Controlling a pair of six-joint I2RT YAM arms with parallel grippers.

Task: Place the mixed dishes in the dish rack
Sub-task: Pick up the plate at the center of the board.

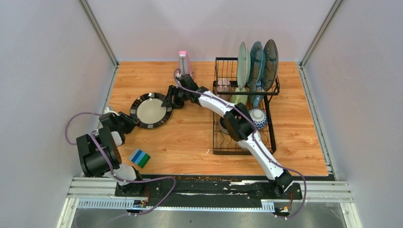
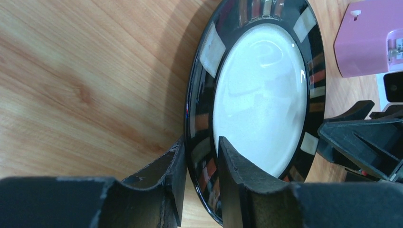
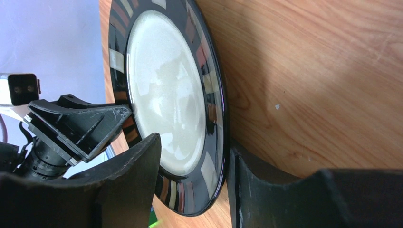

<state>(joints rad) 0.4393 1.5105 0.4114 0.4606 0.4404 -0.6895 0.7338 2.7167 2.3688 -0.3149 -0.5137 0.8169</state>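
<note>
Left end effector (image 2: 199, 152) straddles the near-left rim of the plate (image 1: 151, 110), one finger outside the edge and one on the upper face. Its jaws are narrowed, but whether they clamp cannot be told. Right end effector (image 3: 195, 152) straddles the opposite, far-right rim in the same way, one finger over the pale centre and one outside the edge against the table (image 1: 190, 137). Here too a firm grip cannot be told.

The plate is round and glossy, with a white centre and a black border carrying pale and reddish-brown patches. It lies on the table, left of the dish rack (image 1: 215, 137) and apart from it.

The black wire rack holds three upright plates (image 1: 256, 61) at its far end, a pink mug (image 1: 223, 85) in the taller section, and a blue-patterned bowl (image 1: 258, 118) nearer the front. The right arm lies across the rack's near half.

A pink metronome (image 1: 183, 61) stands just behind the right end effector. A blue-green striped block (image 1: 140, 158) lies near the left arm's base.
</note>
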